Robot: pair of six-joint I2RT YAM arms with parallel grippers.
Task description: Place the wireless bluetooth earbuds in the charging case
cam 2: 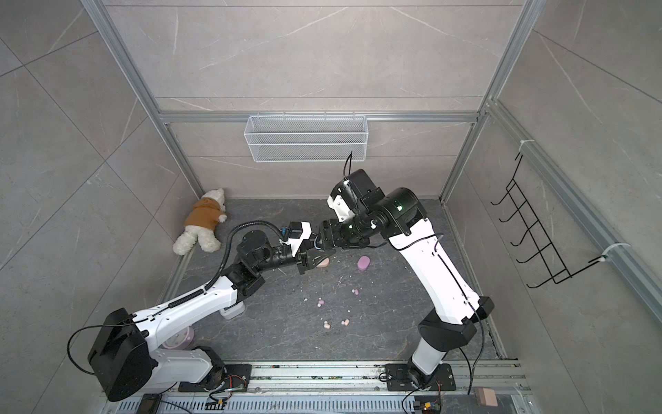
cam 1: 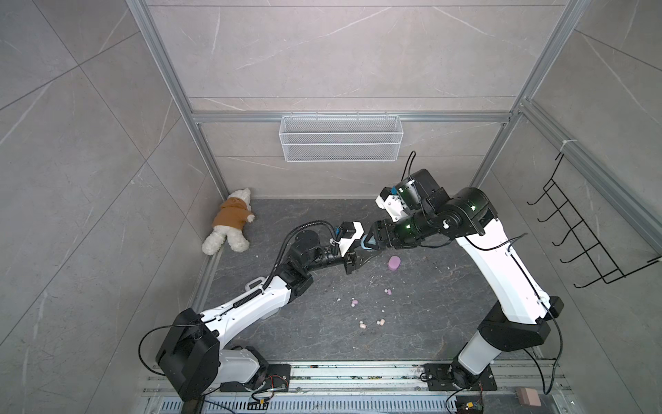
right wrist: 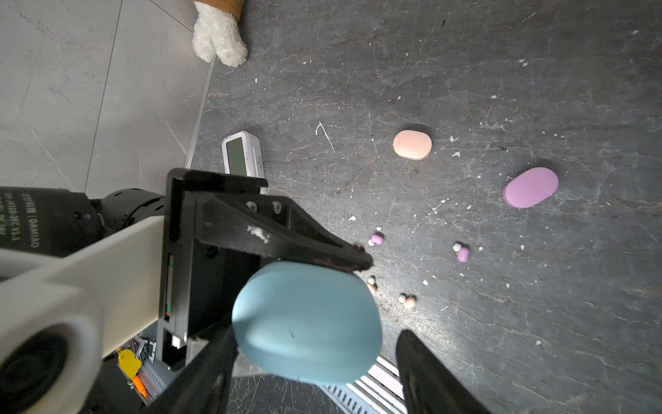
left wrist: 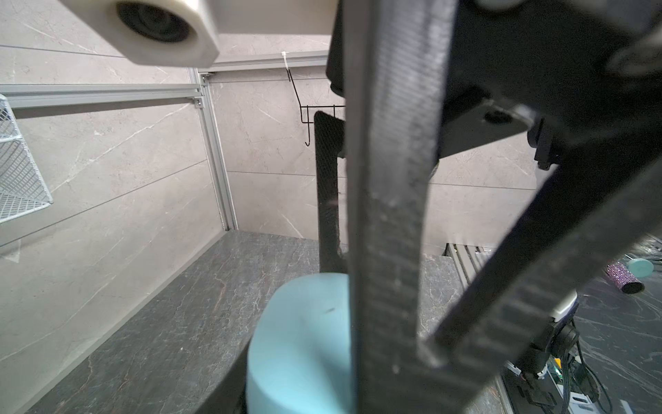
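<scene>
Your left end effector is pinching the blue case and holds it off the surface, near the lilac case on its left-arm side. Your right end effector faces it with fingers spread to either side of the blue case; you cannot tell whether they touch it. The peach case lies on the surface near the lilac case, on that same side. Loose buds sit on the lilac case's side toward the arm bases: one lilac bud and a second lilac bud nearer it, one peach bud and a second peach bud farther off
</scene>
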